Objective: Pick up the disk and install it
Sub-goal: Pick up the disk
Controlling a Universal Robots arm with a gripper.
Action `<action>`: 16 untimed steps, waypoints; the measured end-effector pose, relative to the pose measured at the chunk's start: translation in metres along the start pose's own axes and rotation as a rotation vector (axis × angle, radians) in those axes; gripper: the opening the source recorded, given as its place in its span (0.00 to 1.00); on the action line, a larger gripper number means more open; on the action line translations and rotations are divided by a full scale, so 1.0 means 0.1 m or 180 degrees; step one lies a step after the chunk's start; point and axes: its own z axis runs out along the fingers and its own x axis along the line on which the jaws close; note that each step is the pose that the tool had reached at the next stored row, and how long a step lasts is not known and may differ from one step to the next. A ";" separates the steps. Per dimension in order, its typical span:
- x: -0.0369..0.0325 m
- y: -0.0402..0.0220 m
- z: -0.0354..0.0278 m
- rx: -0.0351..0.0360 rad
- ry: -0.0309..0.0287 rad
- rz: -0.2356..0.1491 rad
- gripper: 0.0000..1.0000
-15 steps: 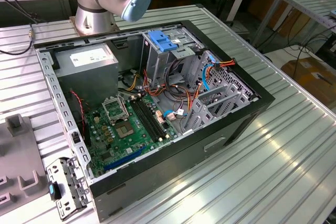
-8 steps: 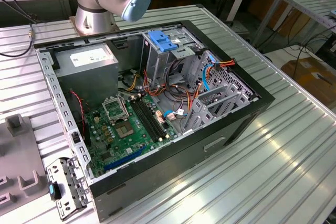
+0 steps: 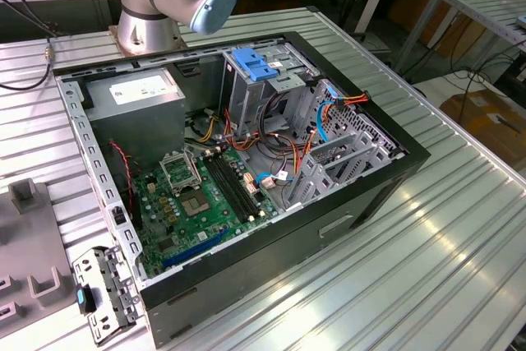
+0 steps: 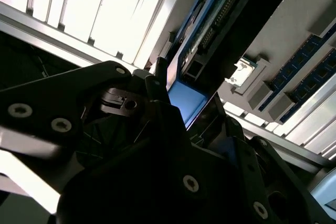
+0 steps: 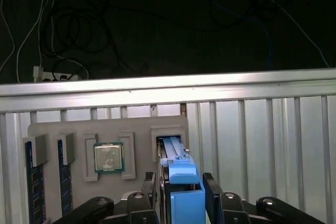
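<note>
Gripper (image 5: 181,187) fingers straddle the disk (image 5: 178,169) at its blue rails, one finger on each side, in the first wrist view. Disk stands on edge with its far end in the tray's (image 5: 105,128) end slot. CPU (image 5: 109,157) sits in the tray pocket beside that slot. Memory sticks (image 5: 34,182) stand at the tray's other end.

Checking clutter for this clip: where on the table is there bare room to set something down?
Free: the ribbed table on the exterior view's right of the computer case. Crowded: inside the case among cables, and the exterior view's left by the grey tray.
</note>
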 end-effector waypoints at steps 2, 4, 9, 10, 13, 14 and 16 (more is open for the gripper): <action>0.000 0.000 0.014 0.0001 -0.0001 0.0000 0.48; 0.000 0.000 0.030 0.0001 -0.0001 0.0000 0.48; 0.001 0.001 0.046 0.0001 0.0000 0.0000 0.48; 0.000 0.001 0.046 0.0001 0.0000 0.0000 0.48; 0.001 0.001 0.046 0.0001 0.0000 0.0000 0.48; 0.000 0.001 0.046 0.0001 0.0000 0.0000 0.48; 0.001 0.001 0.046 0.0001 0.0000 0.0000 0.48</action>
